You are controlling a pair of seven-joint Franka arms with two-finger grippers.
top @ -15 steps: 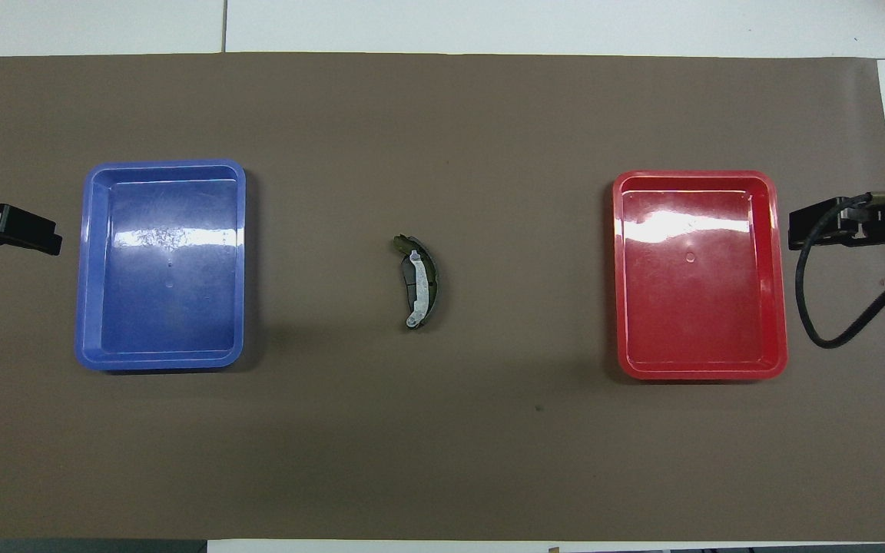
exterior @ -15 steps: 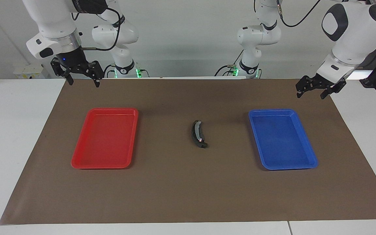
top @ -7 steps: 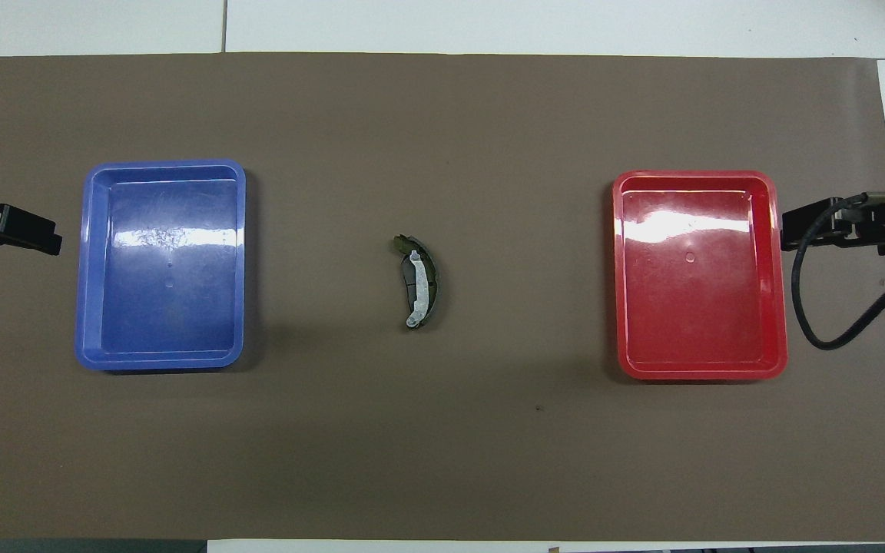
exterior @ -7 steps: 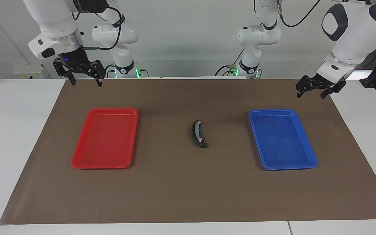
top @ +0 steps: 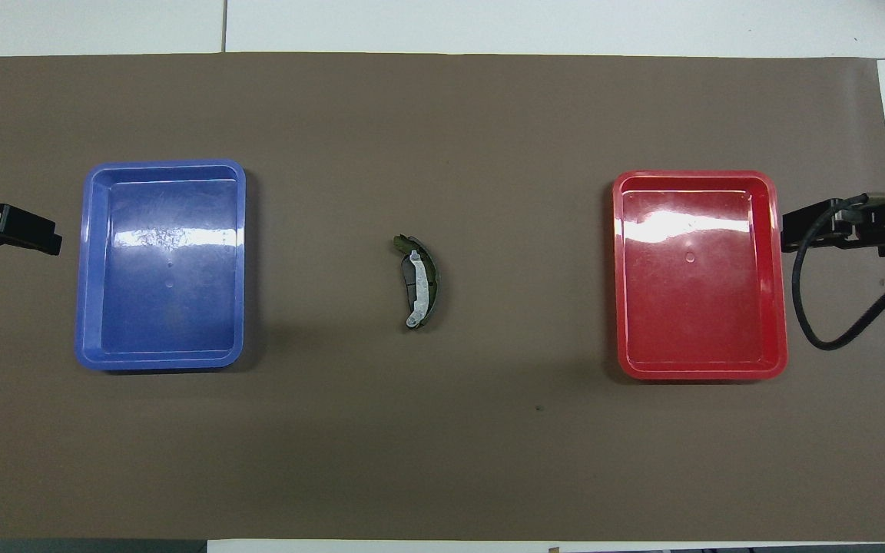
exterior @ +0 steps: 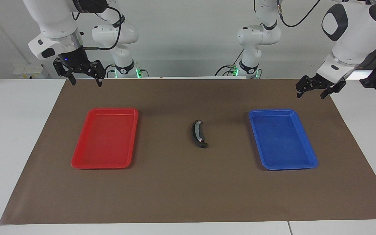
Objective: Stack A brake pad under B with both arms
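Observation:
B [exterior: 197, 132], the long crescent pad, lies on the brown mat between the two trays, and also shows in the overhead view [top: 418, 283]. A short dark piece [exterior: 203, 145] sticks out under B's end farther from the robots. It looks like A brake pad, mostly hidden by B. My right gripper [exterior: 86, 83] hangs open and empty over the mat's edge, nearer to the robots than the red tray. My left gripper [exterior: 311, 95] hangs open and empty over the mat near the blue tray's corner. Both are well apart from the pads.
An empty red tray [exterior: 77, 160] lies toward the right arm's end of the table. An empty blue tray [exterior: 308, 163] lies toward the left arm's end. The brown mat [exterior: 188, 195] covers most of the white table.
My right gripper has shifted slightly toward the red tray. The left gripper and the pads have not moved.

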